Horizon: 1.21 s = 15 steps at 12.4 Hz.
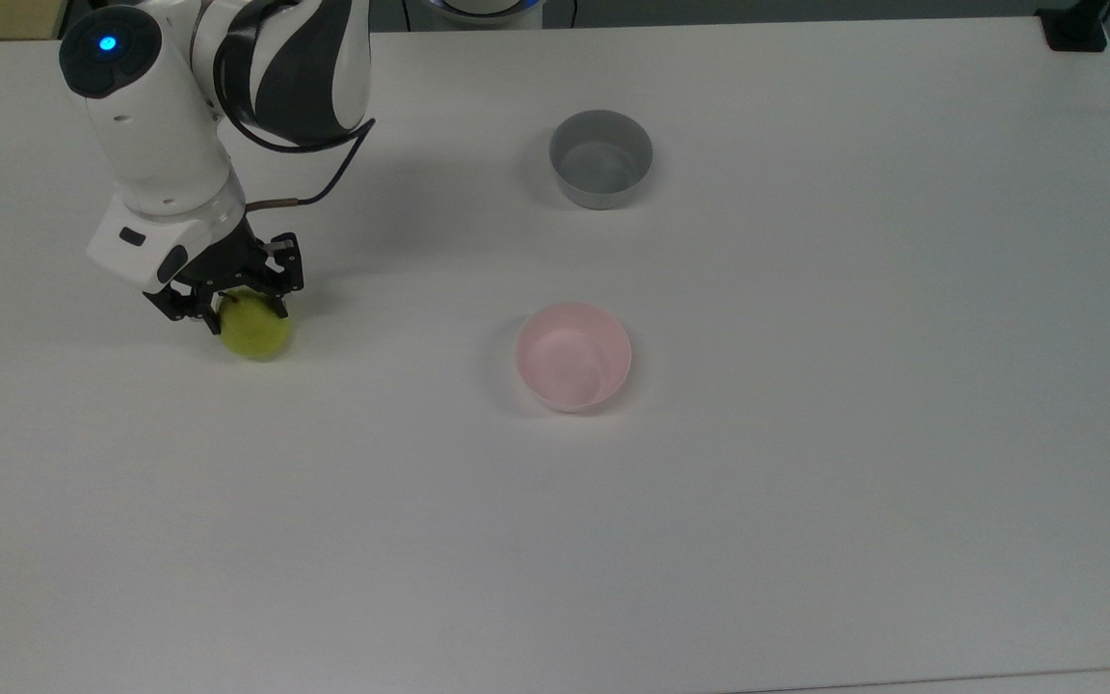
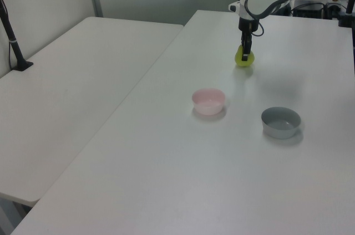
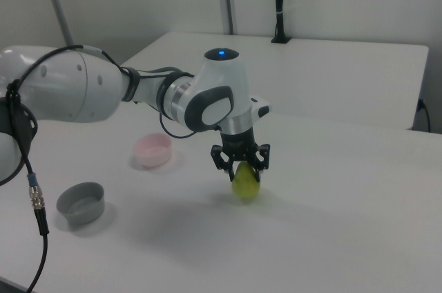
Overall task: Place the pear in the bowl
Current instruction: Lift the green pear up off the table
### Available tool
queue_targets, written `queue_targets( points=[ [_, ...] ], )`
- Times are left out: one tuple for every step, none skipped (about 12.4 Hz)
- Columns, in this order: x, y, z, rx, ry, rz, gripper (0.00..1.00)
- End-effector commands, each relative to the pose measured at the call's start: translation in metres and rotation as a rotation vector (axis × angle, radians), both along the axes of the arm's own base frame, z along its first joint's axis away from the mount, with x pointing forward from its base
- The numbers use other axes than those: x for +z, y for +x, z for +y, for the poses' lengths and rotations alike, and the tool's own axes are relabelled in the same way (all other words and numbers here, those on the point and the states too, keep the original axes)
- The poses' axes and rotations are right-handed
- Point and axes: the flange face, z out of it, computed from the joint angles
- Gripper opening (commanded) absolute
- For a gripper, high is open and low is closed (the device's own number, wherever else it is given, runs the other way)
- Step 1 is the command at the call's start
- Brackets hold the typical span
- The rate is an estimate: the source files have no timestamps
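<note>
The gripper (image 1: pixel 235 306) straddles the top of the pear (image 1: pixel 254 331), its fingers apparently pinching it (contact is hard to confirm). The pear sits on the table (image 1: pixel 806 482), with bare tabletop between it and the pink bowl (image 1: pixel 572 357).

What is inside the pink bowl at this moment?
The pink bowl holds nothing; its smooth inside shows in the top view. The pear sits on the table, with the gripper on its top, hiding the stem.
</note>
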Motion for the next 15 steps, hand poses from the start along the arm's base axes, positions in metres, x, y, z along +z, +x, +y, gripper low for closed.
queue_targets(
  points=[
    [0.067,-0.022,0.016,0.009,0.024,0.033,0.0],
    [0.082,-0.025,0.016,0.007,0.027,0.033,0.01],
    [0.101,-0.029,0.02,0.007,0.034,0.04,0.01],
    [0.121,-0.035,0.023,0.009,0.041,0.038,0.01],
    [0.135,-0.039,0.028,0.017,0.044,0.029,0.01],
    [0.148,-0.043,0.037,0.027,0.049,0.026,0.02],
    [0.159,-0.048,0.042,0.021,0.055,0.029,0.02],
    [0.17,-0.053,0.047,0.01,0.06,0.029,0.02],
    [0.179,-0.057,0.055,0.006,0.066,0.031,0.02],
    [0.193,-0.064,0.066,0.009,0.073,0.04,0.02],
    [0.203,-0.07,0.071,0.004,0.076,0.043,0.02],
    [0.211,-0.075,0.079,0.007,0.08,0.051,0.02],
    [0.219,-0.08,0.094,0.014,0.083,0.061,0.02],
    [0.219,-0.08,0.105,0.009,0.085,0.071,0.02],
    [0.221,-0.079,0.114,-0.006,0.085,0.069,0.02]
  ],
)
